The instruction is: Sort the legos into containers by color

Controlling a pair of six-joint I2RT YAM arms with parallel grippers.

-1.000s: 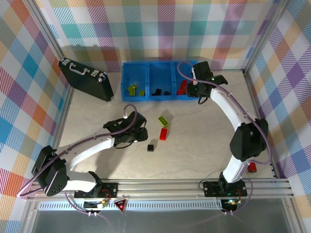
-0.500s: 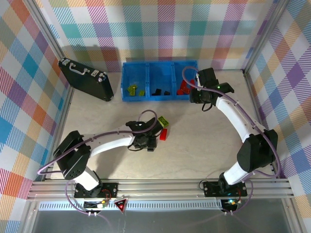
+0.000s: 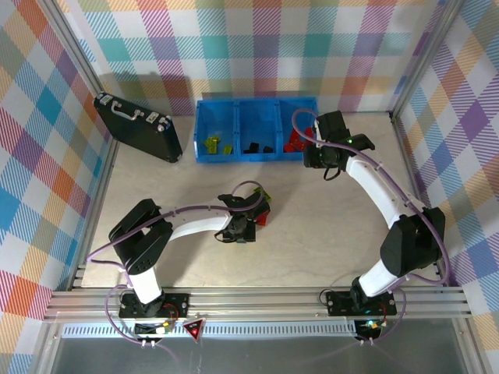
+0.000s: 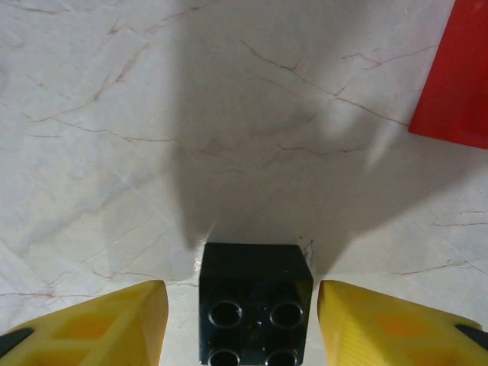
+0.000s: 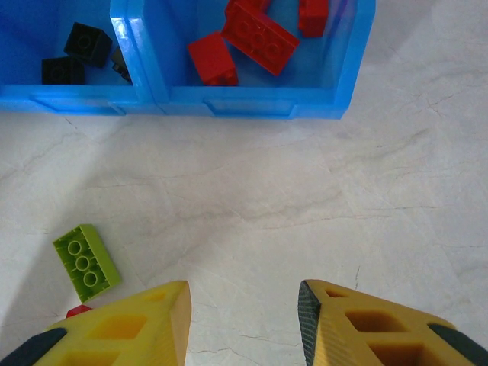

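Left arm (image 3: 195,222) stretches low, jaws open astride a small black studded plastic brick (image 4: 255,301); right arm (image 3: 374,183) arches near the blue plastic bin (image 5: 229,103), jaws open

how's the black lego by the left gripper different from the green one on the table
Colour: the black lego is black, the green lego is lime. Shape: the black one looks square, the green one is oblong. State: the black one sits between the open fingers of the left gripper, with a gap on each side; the green one lies free, no gripper around it. Both rest on the table, outside the bin.
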